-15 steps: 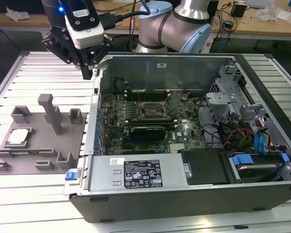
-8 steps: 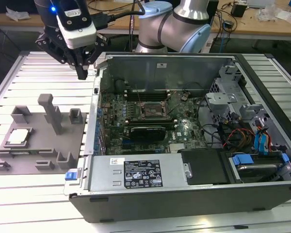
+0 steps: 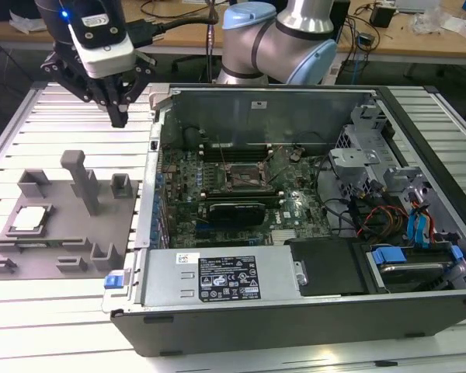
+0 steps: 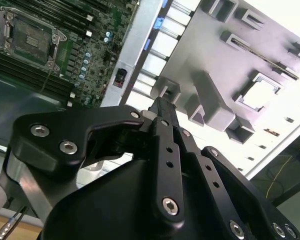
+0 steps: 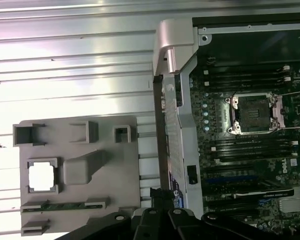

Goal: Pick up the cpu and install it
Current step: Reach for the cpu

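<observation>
Starting at the exterior view's left, there is one grey tray (image 3: 58,252) flat on the slatted counter (image 3: 46,326). One cpu (image 3: 29,219) lies flat in a square pocket at about nine o'clock on that tray, pale metal top facing up. In both wrist views it shows as a bright square (image 4: 260,95) (image 5: 42,176) framed by the pocket's low walls. The tray also carries one tall post (image 3: 81,180) and a handful of lower blocks that I can't count surely.

My jaws hang above the counter beyond the tray's far edge. They are drawn together to a single point with nothing between them. From them the cpu is at about seven o'clock in the exterior view, well apart.

Further right stands one open computer case (image 3: 256,116) with one motherboard inside. Its one socket (image 3: 245,175) is at about four o'clock from my jaws, and I see no chip seated in it (image 5: 253,114).

I judge the cpu light, thin and quite stiff, so weight is no worry. The smooth metal lid would likely be slippery under a pinch from above, and the underside is probably delicate. I would take it by two opposite edges, where the pocket's frame leaves room, keeping it level and squeezing only lightly
</observation>
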